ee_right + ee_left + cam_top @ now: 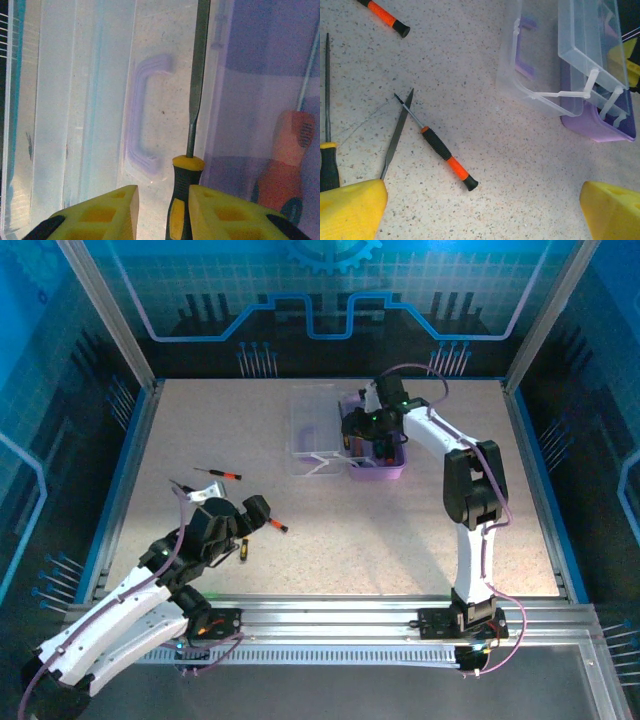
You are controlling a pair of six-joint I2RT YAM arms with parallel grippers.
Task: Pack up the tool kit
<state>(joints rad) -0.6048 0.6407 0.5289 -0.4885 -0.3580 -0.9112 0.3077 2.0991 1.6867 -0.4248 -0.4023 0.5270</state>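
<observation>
The tool kit stands open at the back of the table, purple base on the right and clear lid laid out to the left. My right gripper hangs over it, and its jaws are apart. A yellow-black handled file stands between them, against the right finger, with a gap to the left finger. An orange-handled screwdriver lies in the base. My left gripper is open above bare table, just beyond the cap of an orange-black screwdriver.
On the table near the left gripper lie a second orange-black screwdriver, a bare grey file blade and a yellow-black handled tool. The kit's purple handle shows through the lid. Blue walls enclose the table.
</observation>
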